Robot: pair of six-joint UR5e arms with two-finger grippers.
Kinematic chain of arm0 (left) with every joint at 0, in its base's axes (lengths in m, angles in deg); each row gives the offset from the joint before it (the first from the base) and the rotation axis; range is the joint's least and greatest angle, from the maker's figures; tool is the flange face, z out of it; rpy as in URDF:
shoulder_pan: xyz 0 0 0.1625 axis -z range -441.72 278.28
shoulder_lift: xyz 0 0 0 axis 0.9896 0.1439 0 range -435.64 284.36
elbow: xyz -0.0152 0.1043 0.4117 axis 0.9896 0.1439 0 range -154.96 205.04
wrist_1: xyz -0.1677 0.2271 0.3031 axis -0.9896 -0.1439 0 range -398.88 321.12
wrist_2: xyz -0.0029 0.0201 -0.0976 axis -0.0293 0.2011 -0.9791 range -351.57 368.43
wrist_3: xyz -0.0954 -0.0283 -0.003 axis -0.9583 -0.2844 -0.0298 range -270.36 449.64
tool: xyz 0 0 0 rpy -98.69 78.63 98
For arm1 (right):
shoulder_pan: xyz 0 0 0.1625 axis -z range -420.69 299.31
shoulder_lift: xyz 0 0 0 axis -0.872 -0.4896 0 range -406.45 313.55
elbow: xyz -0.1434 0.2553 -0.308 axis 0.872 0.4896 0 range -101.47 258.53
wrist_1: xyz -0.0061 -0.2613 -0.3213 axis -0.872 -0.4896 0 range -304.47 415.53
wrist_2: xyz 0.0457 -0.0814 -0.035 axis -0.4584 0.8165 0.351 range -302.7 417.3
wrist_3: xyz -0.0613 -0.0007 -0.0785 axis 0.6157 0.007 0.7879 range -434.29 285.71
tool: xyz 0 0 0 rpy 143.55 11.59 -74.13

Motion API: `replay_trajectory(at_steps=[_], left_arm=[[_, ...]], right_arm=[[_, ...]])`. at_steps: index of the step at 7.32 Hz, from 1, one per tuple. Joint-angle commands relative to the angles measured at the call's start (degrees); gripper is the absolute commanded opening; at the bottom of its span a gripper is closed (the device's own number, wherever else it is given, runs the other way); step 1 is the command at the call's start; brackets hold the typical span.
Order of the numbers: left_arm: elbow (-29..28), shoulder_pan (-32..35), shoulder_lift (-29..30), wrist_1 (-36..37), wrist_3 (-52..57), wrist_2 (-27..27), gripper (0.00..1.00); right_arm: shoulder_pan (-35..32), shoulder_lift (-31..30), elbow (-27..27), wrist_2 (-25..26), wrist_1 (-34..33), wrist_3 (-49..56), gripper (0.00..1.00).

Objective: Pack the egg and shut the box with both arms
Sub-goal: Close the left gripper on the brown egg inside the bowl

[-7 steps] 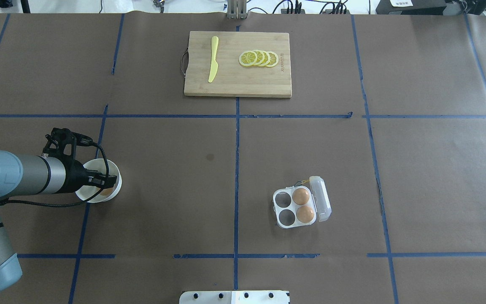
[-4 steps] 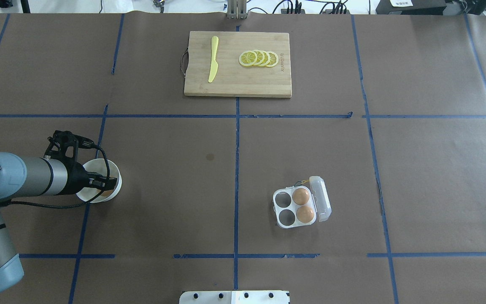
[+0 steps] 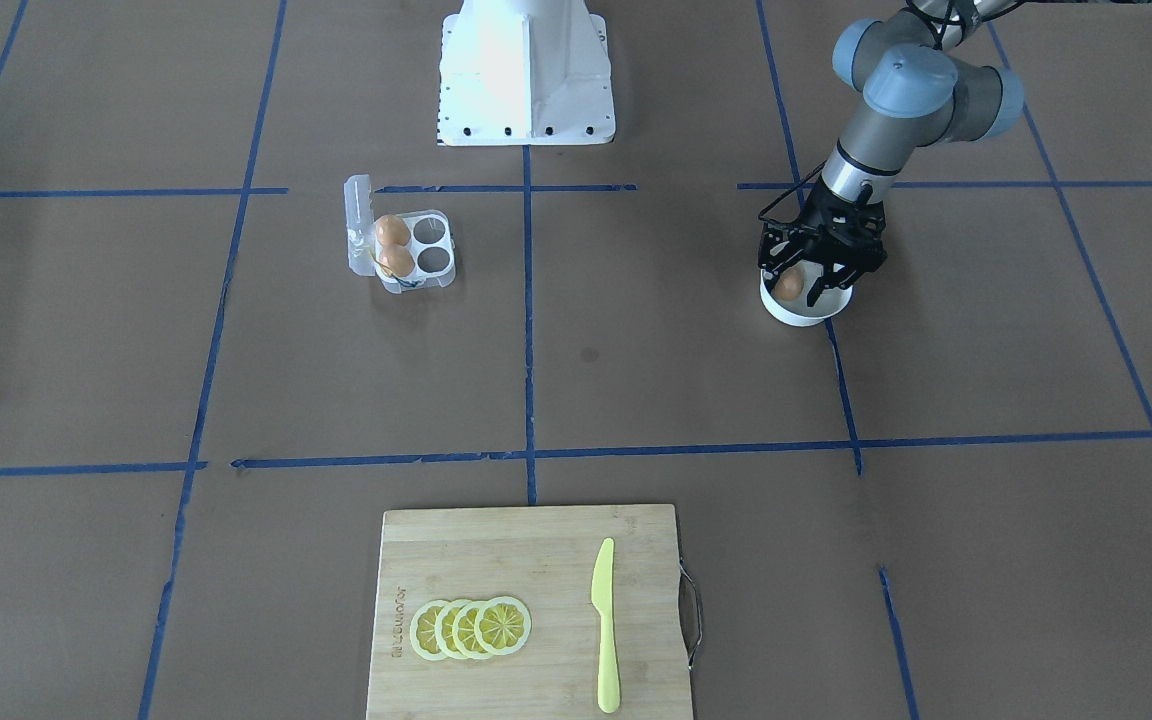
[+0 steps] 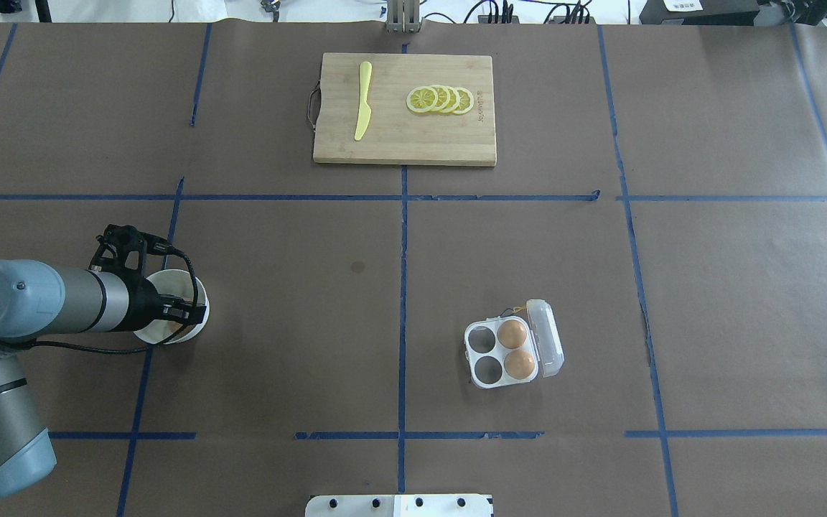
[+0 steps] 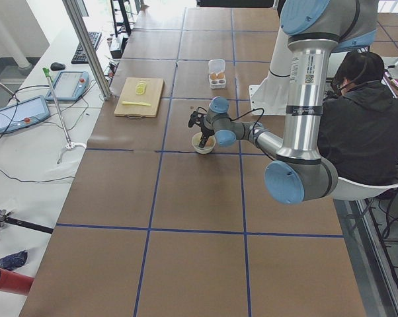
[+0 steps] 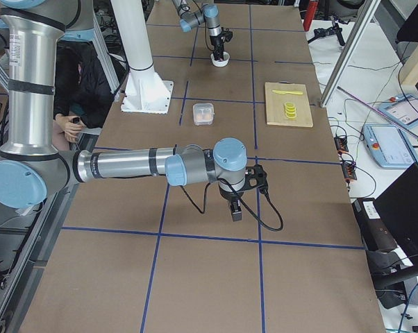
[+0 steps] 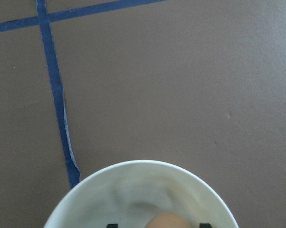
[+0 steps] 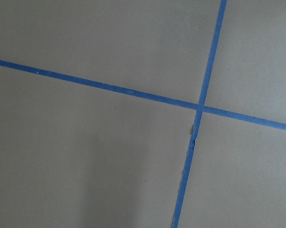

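Left gripper [image 3: 798, 286] down in the white bowl [image 3: 800, 314], egg [image 3: 787, 286] between its fingers.
Front-facing: the box [image 3: 417, 284] lies well apart from the bowl, lid open, two other eggs [image 3: 397, 262] inside. Left wrist: fingertips [image 7: 112, 225] flank the egg, a gap on either side, not clamped. Exterior right: right gripper [image 6: 235, 210] hangs well above the tabletop [image 6: 195, 277]; open or closed, I cannot tell.

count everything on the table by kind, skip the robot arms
small orange-brown oval eggs: 3
clear plastic four-cell egg carton: 1
round white bowl: 1
rectangular wooden cutting board: 1
yellow plastic knife: 1
round yellow lemon slices: 4
total: 11
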Motion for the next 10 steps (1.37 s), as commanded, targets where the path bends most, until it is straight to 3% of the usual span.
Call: replay_trajectory(at_steps=[1, 2, 3, 5, 6, 7, 9, 10], left_arm=[[-0.1, 0.0, 0.2, 0.0, 0.0, 0.0, 0.38], [0.1, 0.0, 0.1, 0.0, 0.1, 0.0, 0.12], [0.9, 0.4, -0.4, 0.0, 0.6, -0.1, 0.0], [3.0, 1.0, -2.7, 0.0, 3.8, -0.1, 0.0], [2.3, 1.0, -2.7, 0.0, 3.8, -0.1, 0.15], [2.3, 0.9, -2.6, 0.0, 3.8, -0.1, 0.4], [2.7, 0.9, -1.7, 0.0, 3.8, -0.4, 0.62], [2.6, 0.9, -1.6, 0.0, 3.8, -0.5, 0.62]], right_arm=[[0.0, 0.0, 0.0, 0.0, 0.0, 0.0, 1.0], [0.0, 0.0, 0.1, 0.0, 0.0, 0.0, 1.0], [0.0, 0.0, 0.1, 0.0, 0.0, 0.0, 1.0], [0.0, 0.0, 0.0, -0.1, 0.0, 0.0, 1.0], [0.0, 0.0, 0.1, -0.1, 0.0, 0.0, 1.0], [0.0, 0.0, 0.0, -0.1, 0.0, 0.0, 1.0], [0.0, 0.1, 0.0, -0.1, 0.0, 0.0, 1.0], [0.0, 0.1, 0.0, -0.1, 0.0, -0.1, 1.0]])
